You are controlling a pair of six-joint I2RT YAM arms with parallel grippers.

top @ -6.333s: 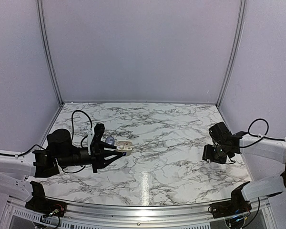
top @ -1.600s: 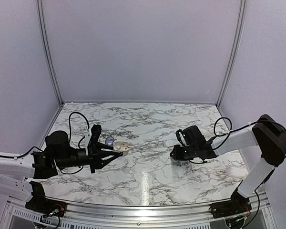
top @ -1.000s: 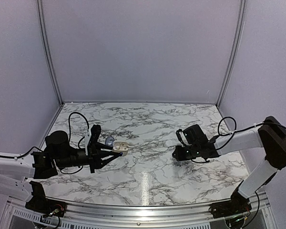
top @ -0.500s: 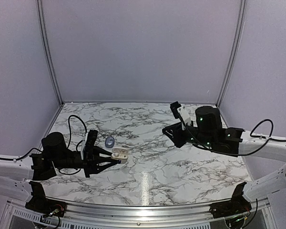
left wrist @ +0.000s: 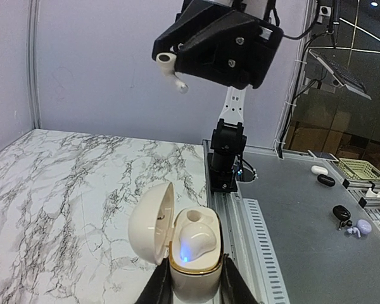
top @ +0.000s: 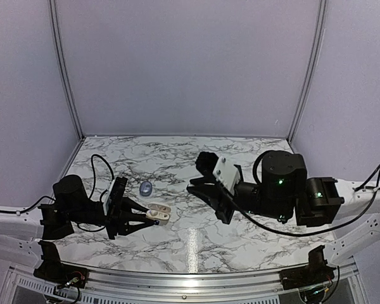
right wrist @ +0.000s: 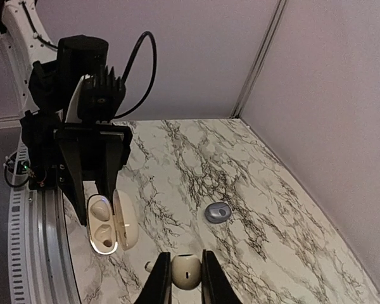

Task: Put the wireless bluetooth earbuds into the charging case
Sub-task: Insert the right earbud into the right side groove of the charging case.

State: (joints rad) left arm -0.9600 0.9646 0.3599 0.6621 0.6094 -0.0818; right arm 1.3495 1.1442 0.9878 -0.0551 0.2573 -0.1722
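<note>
My left gripper [left wrist: 193,282] is shut on the base of the cream-white charging case [left wrist: 191,263], whose lid [left wrist: 151,223] stands open to the back. One white earbud [left wrist: 197,244] sits in the case with a blue light glowing, and the socket [left wrist: 194,216] beside it is bare. My right gripper [right wrist: 185,280] is shut on the other white earbud [right wrist: 186,271], raised above the table. In the top view the case [top: 159,213] lies left of centre and the right gripper [top: 195,189] hangs just to its right. The left wrist view shows that earbud [left wrist: 168,64] high above the case.
A small blue-grey oval thing [top: 145,187] lies on the marble table [top: 253,158] behind the case, also in the right wrist view as the oval thing [right wrist: 217,212]. The right arm's bulky body [top: 278,187] hangs over the table's middle right. A metal rail [left wrist: 240,215] edges the table.
The right arm has risen off the table and swung left toward the case, carrying the earbud. The left gripper has drawn the open case slightly nearer.
</note>
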